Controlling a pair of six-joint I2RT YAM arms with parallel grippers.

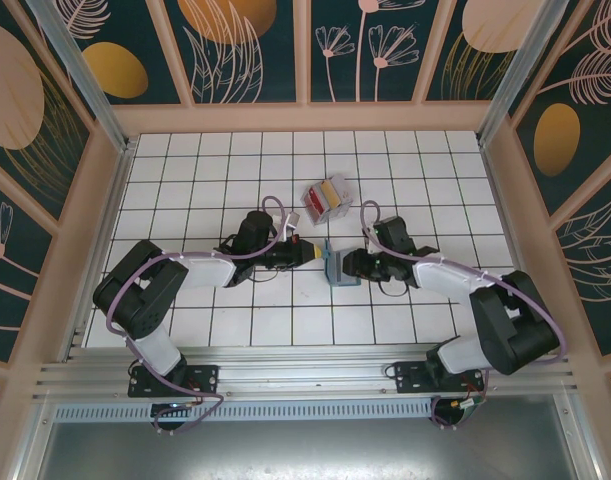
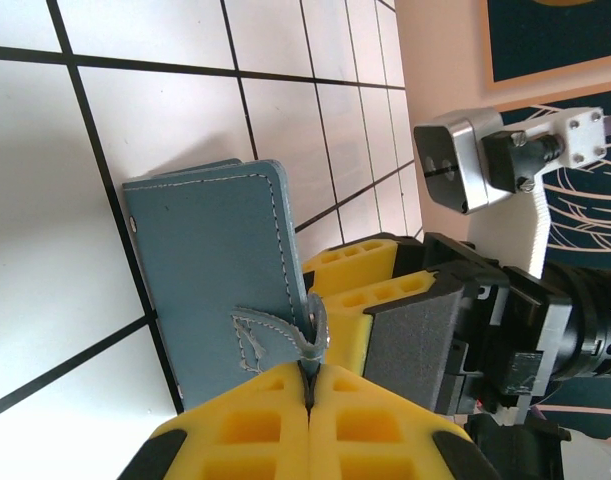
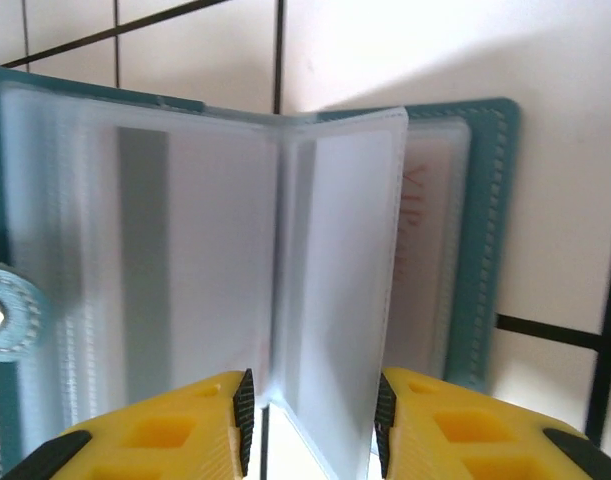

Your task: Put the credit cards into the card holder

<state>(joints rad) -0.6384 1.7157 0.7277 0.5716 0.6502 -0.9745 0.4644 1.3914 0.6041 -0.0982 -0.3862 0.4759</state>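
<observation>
White tile floor (image 1: 185, 190), dark floral walls (image 1: 255, 50), prob. wood-framed.

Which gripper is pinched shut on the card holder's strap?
The left gripper: its yellow fingers meet on the strap of the teal card holder. The right gripper has its fingers apart, clear pocket pages between them.

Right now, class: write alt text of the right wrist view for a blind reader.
An open teal card holder is held up over white tiles, its clear pocket pages fanned up. The right claw has yellow fingers apart, either side of a raised page.
</observation>
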